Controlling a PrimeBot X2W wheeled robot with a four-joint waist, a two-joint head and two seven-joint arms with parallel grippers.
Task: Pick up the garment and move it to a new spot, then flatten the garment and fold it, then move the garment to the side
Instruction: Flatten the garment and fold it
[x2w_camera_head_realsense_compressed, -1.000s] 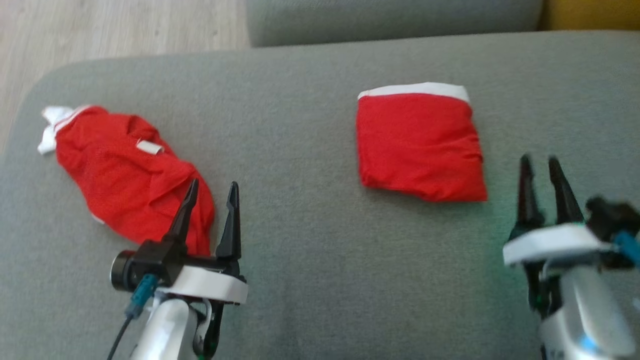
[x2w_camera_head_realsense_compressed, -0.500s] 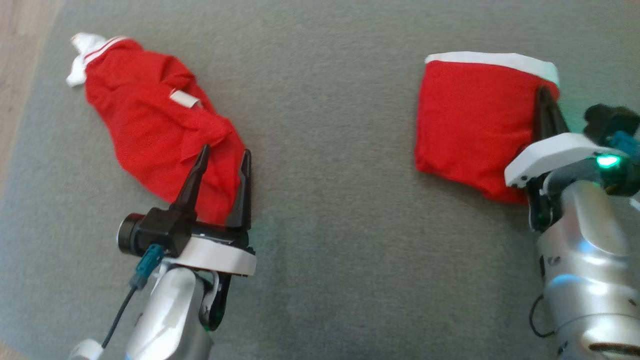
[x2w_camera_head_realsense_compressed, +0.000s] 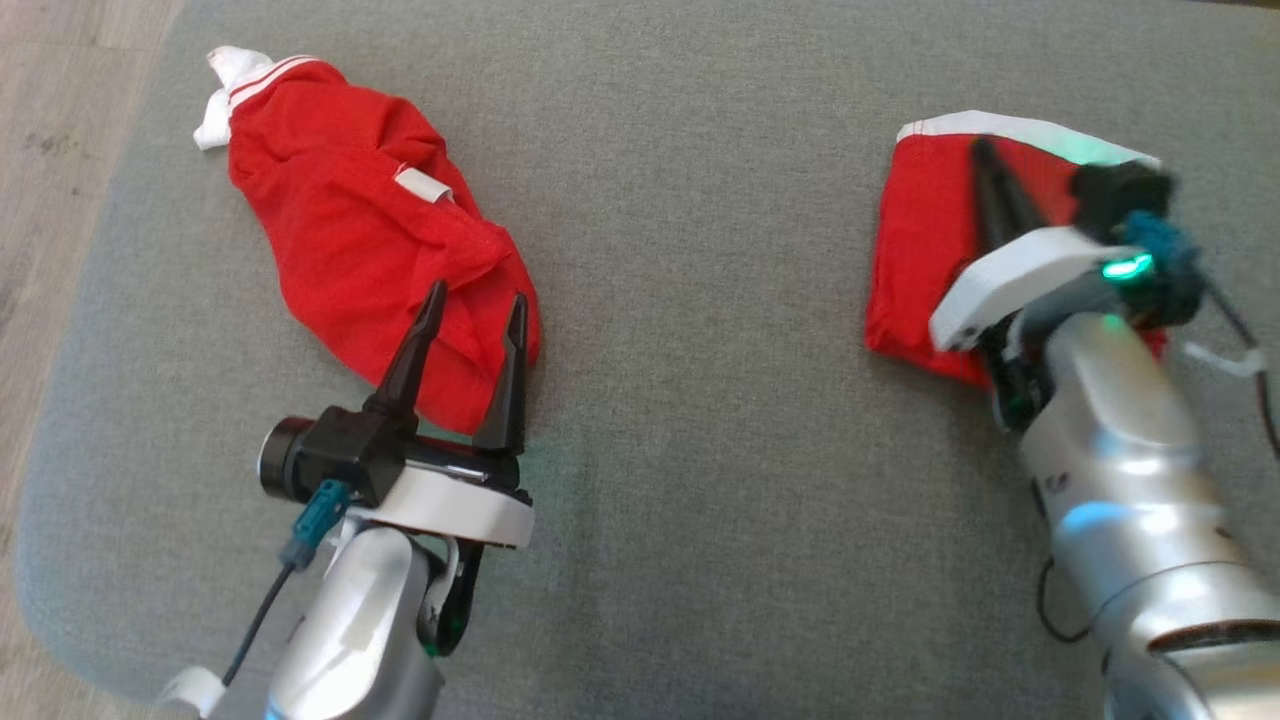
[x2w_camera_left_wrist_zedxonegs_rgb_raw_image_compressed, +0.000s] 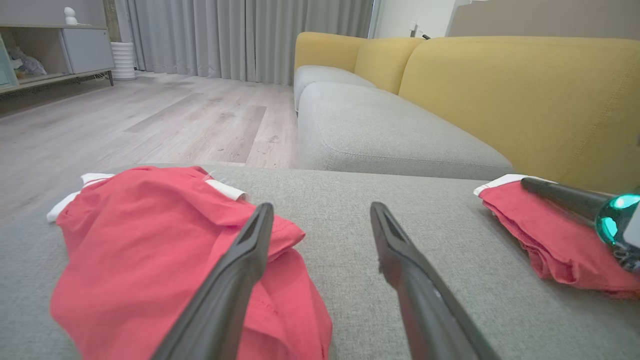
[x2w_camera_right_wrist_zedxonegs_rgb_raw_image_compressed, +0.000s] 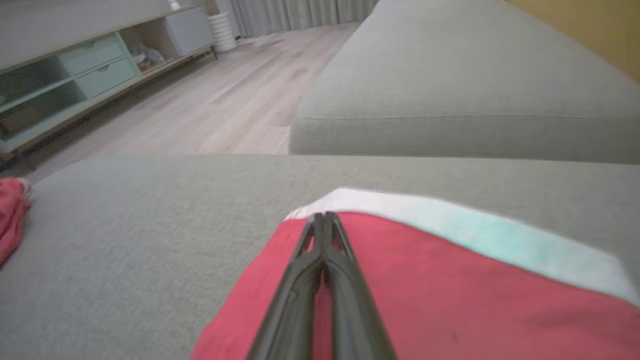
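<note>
- Upper right, your right gripper sits over the folded garment, fingers pressed together; whether they pinch any cloth is hidden.
- Its arm covers the garment's right part.
- Lower left, your left gripper gapes empty over the edge of the crumpled garment.

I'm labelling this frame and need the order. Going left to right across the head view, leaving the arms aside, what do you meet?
wooden floor → crumpled red garment → bare grey cushion → folded red garment
</note>
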